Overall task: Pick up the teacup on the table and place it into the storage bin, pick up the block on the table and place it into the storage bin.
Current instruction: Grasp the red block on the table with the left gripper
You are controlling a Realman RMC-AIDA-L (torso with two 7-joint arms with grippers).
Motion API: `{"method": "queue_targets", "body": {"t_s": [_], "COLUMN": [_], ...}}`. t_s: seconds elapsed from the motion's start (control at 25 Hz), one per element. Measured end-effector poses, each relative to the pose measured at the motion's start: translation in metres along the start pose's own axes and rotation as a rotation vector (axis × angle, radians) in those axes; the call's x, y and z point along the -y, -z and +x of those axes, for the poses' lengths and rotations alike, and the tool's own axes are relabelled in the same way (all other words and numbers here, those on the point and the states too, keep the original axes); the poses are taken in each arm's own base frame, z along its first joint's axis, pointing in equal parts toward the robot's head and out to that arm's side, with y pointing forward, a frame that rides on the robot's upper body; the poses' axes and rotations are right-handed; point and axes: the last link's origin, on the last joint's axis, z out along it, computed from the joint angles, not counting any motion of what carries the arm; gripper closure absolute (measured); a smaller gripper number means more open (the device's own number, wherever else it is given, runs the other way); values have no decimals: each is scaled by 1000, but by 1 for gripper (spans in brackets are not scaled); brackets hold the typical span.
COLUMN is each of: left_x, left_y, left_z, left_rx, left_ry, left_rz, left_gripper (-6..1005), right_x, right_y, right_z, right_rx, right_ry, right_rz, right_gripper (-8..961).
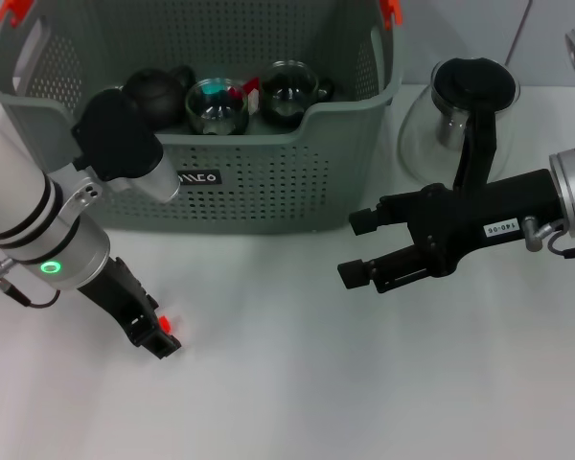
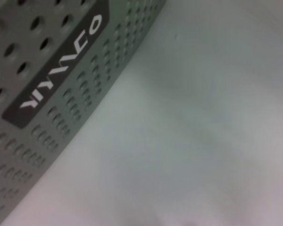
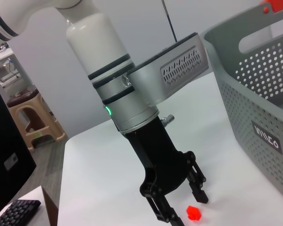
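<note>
Left gripper (image 3: 181, 209) hangs spread open around the tiny faceted red block (image 3: 194, 213), on smooth white table (image 1: 316, 383) beside the perforated storage bin (image 1: 268, 182); right gripper (image 1: 359, 247) open too.

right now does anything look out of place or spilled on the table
Nothing looks spilled or damaged. The one stray item is the small red block, lying on the white table between the open fingers of the left gripper. The cups sit inside the storage bin. The right gripper hangs open over the table, holding nothing.
</note>
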Motion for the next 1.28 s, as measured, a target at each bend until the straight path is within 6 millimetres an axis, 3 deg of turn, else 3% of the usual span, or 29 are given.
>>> {"method": "queue_targets", "body": {"t_s": [0.28, 0.6, 0.84, 1.04, 1.28], "left_x": [-1, -1, -1, -1, -3], "left_y": [-1, -1, -2, -1, -3], "left_z": [1, 1, 3, 4, 4], "left_rx": [4, 5, 7, 15, 42], "left_ry": [-1, -2, 12, 14, 14], "left_rz": [-7, -8, -10, -16, -27], "left_gripper": [305, 716, 724, 851, 882], "right_x": [1, 2, 2, 2, 2], "right_y": [1, 2, 2, 1, 2], "right_z": [0, 0, 0, 0, 0], "right_rx": [0, 2, 4, 6, 9], "right_ry": [0, 0, 0, 0, 2], "right_rz": [5, 11, 14, 13, 13], "right_gripper": [9, 9, 9, 8, 8]}}
